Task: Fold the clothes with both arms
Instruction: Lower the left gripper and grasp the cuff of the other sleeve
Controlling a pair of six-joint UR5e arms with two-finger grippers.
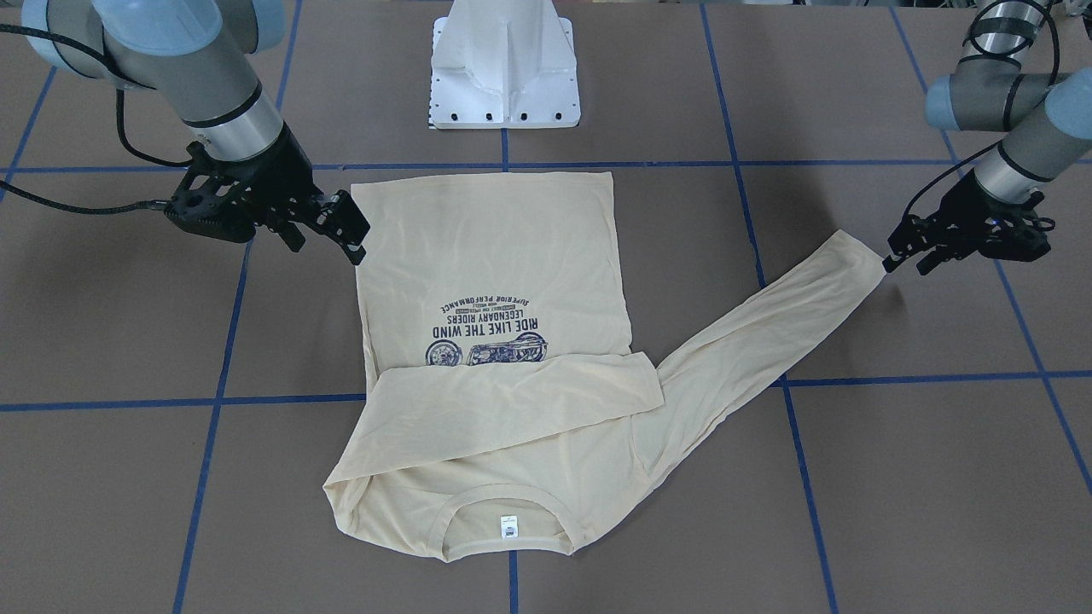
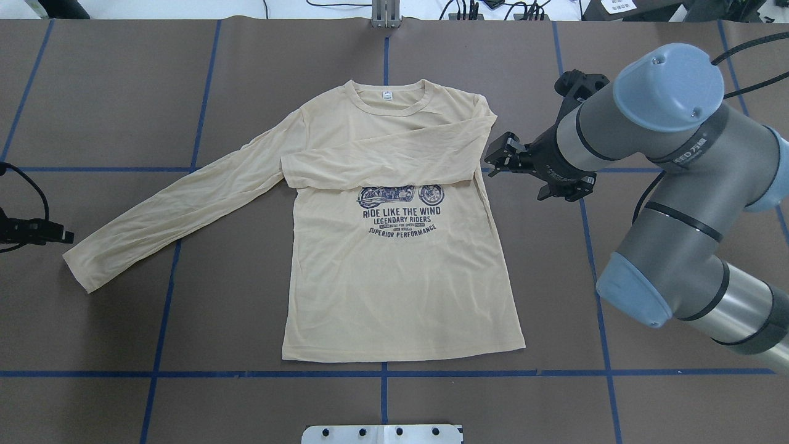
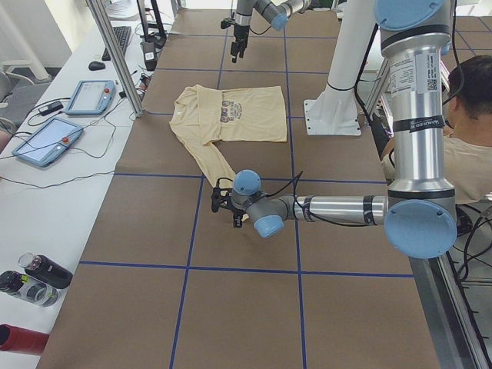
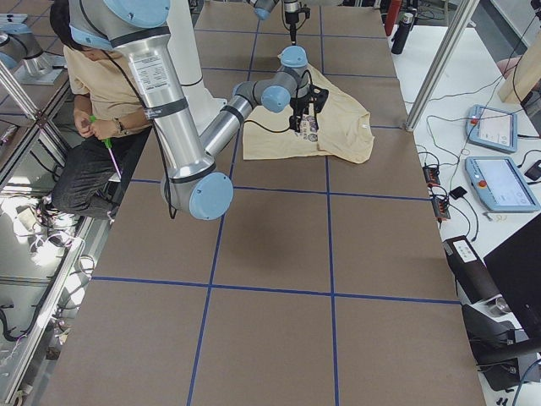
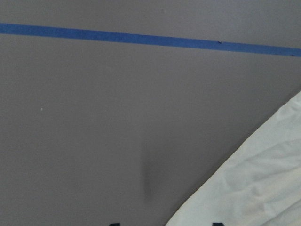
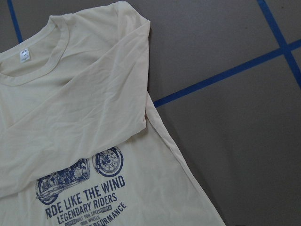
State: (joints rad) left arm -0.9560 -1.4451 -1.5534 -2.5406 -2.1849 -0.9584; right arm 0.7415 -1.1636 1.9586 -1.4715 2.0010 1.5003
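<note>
One thin, limp T-shirt [image 2: 400, 290] lies flat mid-counter [image 2: 92, 92]; pinch its outstretched cuff [image 2: 80, 271] at eight o'clock, beside your partly open left gripper [image 1: 904, 264]. Your right gripper [image 2: 496, 154] waits wide, empty, at two o'clock.

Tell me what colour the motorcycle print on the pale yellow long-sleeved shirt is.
The motorcycle print is navy blue, clearest in the right wrist view.
</note>
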